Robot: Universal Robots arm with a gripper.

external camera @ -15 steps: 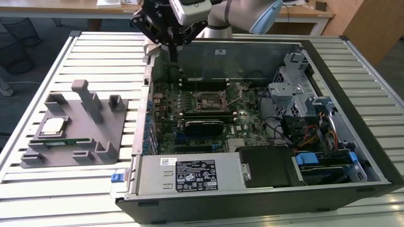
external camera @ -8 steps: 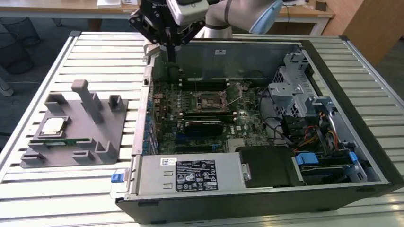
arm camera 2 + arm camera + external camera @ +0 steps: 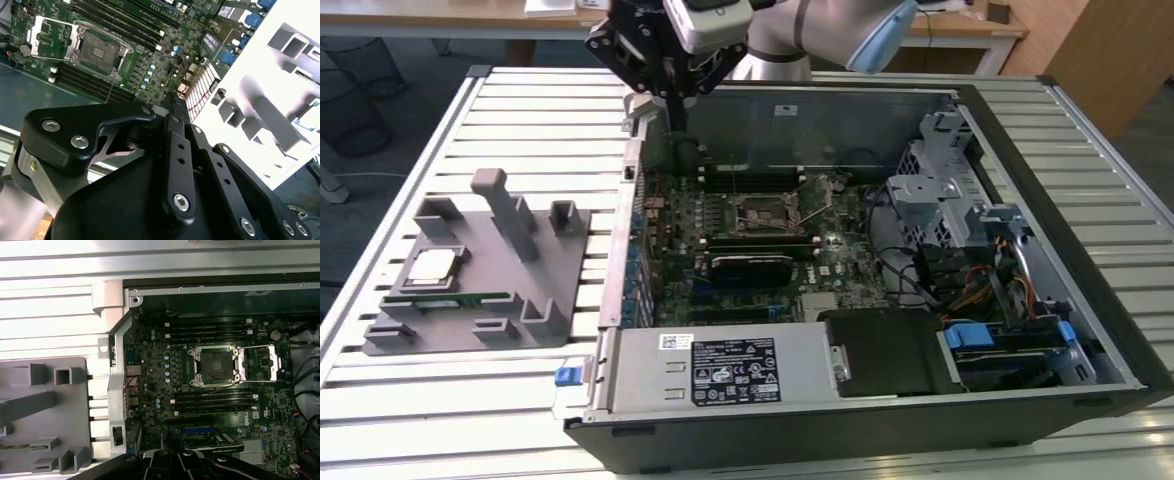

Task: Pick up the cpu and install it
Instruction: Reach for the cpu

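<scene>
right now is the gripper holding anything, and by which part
Nothing is held. The black gripper hangs over a corner of the open black computer case, while the silvery-grey square cpu lies on the grey plastic fixture, apart from it.

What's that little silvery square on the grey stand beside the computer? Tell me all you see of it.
That is the cpu: a small, flat square chip with a silvery-grey, metal-looking top and a pale rim. It lies flat on the grey holder at the exterior view's left, outside the open computer case, with a thin green memory stick close beside it. Nothing grips it; the robot's hand hangs apart, over the case's edge.
</scene>
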